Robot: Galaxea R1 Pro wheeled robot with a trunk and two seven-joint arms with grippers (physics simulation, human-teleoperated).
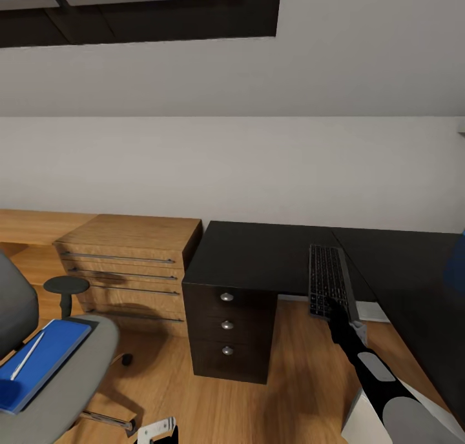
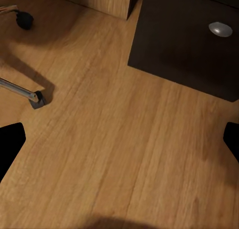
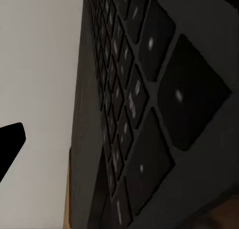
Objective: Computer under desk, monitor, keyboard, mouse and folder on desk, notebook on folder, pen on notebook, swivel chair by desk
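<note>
The right claw (image 1: 341, 320) appears clamped on the near end of the keyboard (image 1: 328, 280), which is held over the black desk (image 1: 258, 257). The left claw (image 2: 119, 144) hangs spread and empty above the wood floor (image 2: 114, 154). The blue folder (image 1: 39, 363) lies on the swivel chair (image 1: 71, 379), with the pen (image 1: 27, 355) on it.

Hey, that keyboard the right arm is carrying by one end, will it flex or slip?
The keyboard looks thin and rigid, so probably little flex. Held at one short end by the right claw, it may pivot or slip. Its smooth frame likely gives little grip.
</note>
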